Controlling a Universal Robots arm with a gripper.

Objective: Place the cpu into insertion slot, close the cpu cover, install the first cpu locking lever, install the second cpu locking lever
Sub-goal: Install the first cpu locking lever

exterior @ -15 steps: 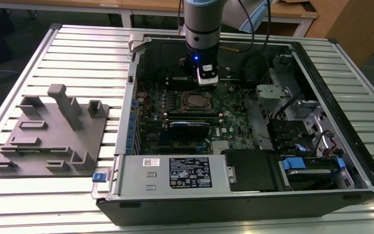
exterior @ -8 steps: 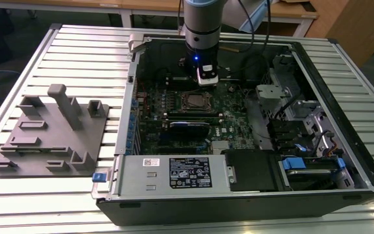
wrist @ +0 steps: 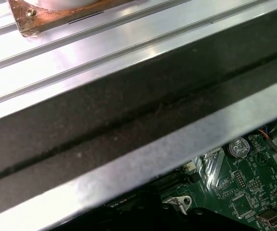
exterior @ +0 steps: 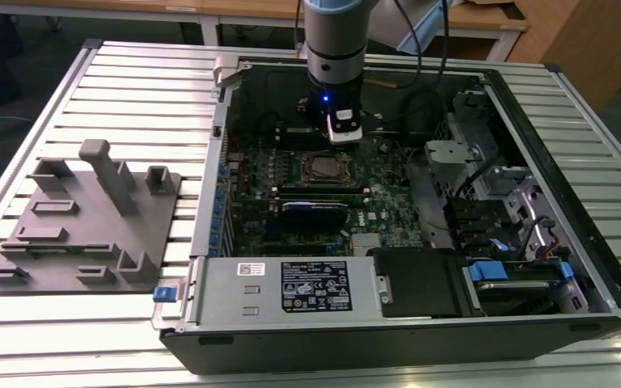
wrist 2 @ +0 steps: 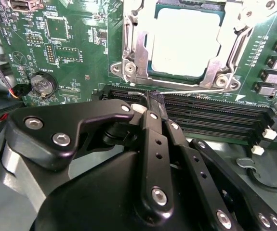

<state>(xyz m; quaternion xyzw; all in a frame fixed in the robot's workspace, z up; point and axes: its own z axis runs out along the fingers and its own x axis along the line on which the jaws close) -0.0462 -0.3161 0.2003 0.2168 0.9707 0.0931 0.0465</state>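
1. Locate the open black metal computer case lying on the ribbed aluminium tabletop, right of centre in the exterior view.
2. Note the grey moulded plastic fixture block at the exterior view's left, just beside the case.
3. Trace the grey robot arm down from the top centre of the exterior view to the black hand. Find it over the green circuit board, just above the small square silver-rimmed insertion slot near the frame's centre.
4. In the second wrist view, find the flat square cpu, dull silver-grey on top, seated in the insertion slot. Note the thin silvery square cpu cover lying flat over its edges.
5. Read the hand as clenched: black fingers pressed side by side, tips at the bent end of a thin silvery wire locking lever running along the socket edge. Cannot tell whether pinched or merely touched.
6. Note the long black card slots between lever and hand, and the round silver coin battery well apart from the socket.
7. In the first wrist view, find the dark case wall crossing the frame.
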